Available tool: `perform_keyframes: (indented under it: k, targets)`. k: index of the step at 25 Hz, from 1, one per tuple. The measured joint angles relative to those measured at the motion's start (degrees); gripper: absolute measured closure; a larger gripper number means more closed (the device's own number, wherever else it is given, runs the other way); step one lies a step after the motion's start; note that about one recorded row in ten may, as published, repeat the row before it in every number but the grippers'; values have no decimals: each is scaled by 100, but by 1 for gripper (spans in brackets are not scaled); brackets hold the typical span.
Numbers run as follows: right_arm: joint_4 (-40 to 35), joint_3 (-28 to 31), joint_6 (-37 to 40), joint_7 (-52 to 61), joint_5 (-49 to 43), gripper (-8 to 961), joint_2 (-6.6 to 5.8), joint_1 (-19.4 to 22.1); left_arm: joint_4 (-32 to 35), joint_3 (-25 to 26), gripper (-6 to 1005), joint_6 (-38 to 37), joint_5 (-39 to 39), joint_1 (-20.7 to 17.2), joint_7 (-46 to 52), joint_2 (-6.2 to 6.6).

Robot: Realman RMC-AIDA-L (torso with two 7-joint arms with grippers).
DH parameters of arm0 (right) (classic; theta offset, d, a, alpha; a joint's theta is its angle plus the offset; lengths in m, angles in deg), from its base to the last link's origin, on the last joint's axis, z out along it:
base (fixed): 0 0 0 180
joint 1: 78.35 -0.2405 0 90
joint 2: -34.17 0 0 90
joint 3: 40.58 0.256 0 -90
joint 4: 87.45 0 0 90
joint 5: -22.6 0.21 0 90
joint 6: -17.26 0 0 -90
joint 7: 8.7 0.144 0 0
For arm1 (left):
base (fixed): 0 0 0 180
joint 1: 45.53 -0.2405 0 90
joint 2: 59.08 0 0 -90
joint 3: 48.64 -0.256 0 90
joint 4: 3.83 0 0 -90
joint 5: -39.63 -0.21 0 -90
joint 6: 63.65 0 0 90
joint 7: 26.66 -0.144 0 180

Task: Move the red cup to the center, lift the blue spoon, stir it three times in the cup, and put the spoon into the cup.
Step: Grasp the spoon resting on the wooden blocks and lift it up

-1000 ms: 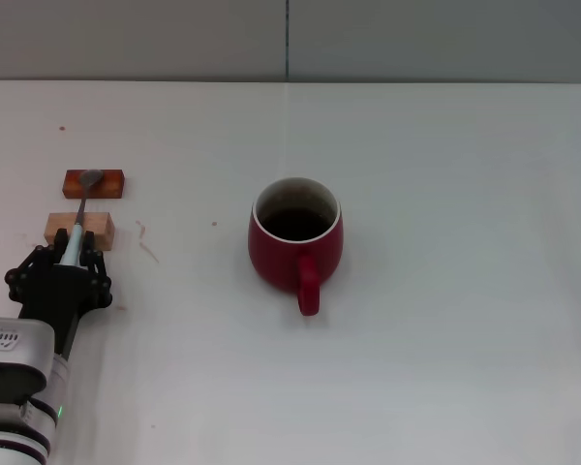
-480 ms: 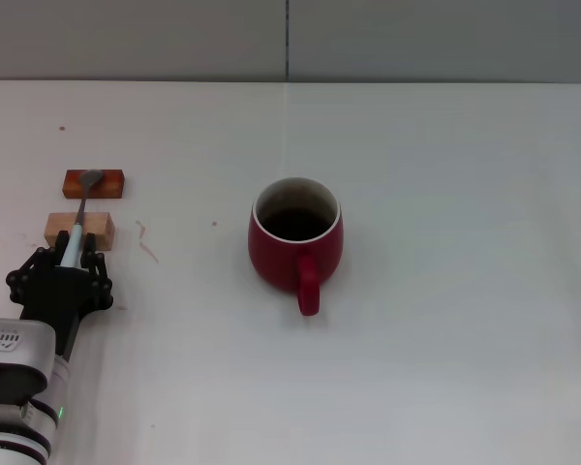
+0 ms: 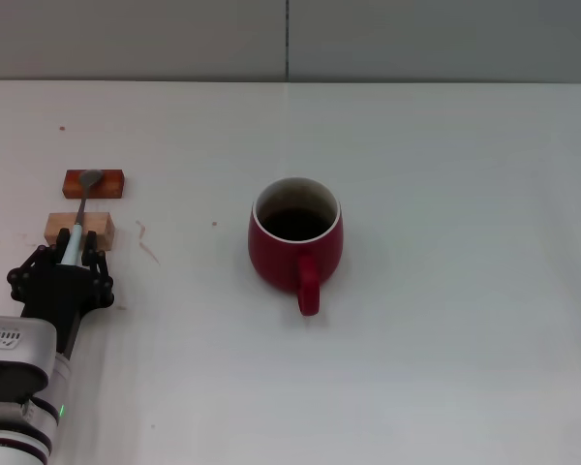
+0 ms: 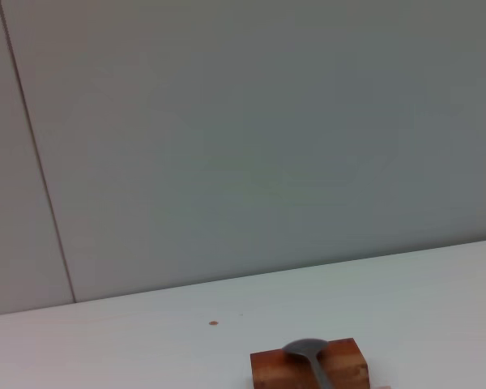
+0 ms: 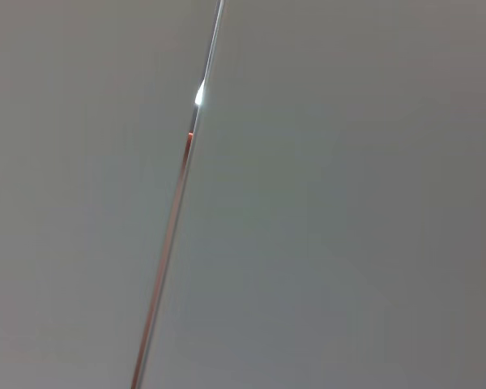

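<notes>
The red cup stands upright near the middle of the table, its handle pointing toward me. The blue spoon lies across two small wooden blocks at the left. Its grey bowl rests on the darker block and its pale handle crosses the lighter block. My left gripper sits low at the near end of the handle, its fingers closed on it from both sides. The spoon still rests on the blocks. My right gripper is out of view.
The white table stretches wide to the right of the cup and in front of it. A grey wall runs along the far edge. The right wrist view shows only wall.
The left gripper has barely shifted at the spoon's handle. The spoon, the blocks and the cup have not moved.
</notes>
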Motion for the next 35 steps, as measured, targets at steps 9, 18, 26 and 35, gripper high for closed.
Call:
perform_keyframes:
  k: [9, 18, 26, 35]
  targets:
    - [0, -1, 3, 0, 0, 306, 0, 0, 14, 8, 748, 0, 0, -12, 0, 0]
    - [0, -1, 2, 0, 0, 306, 3, 6, 71, 9, 777, 0, 0, -36, -9, -18]
    - [0, 0, 2, 0, 0, 306, 15, 15, 71, 9, 834, 0, 0, -22, -9, -18]
    - [0, -1, 2, 0, 0, 305, 18, 18, 70, 15, 834, -41, 0, -9, -3, -18]
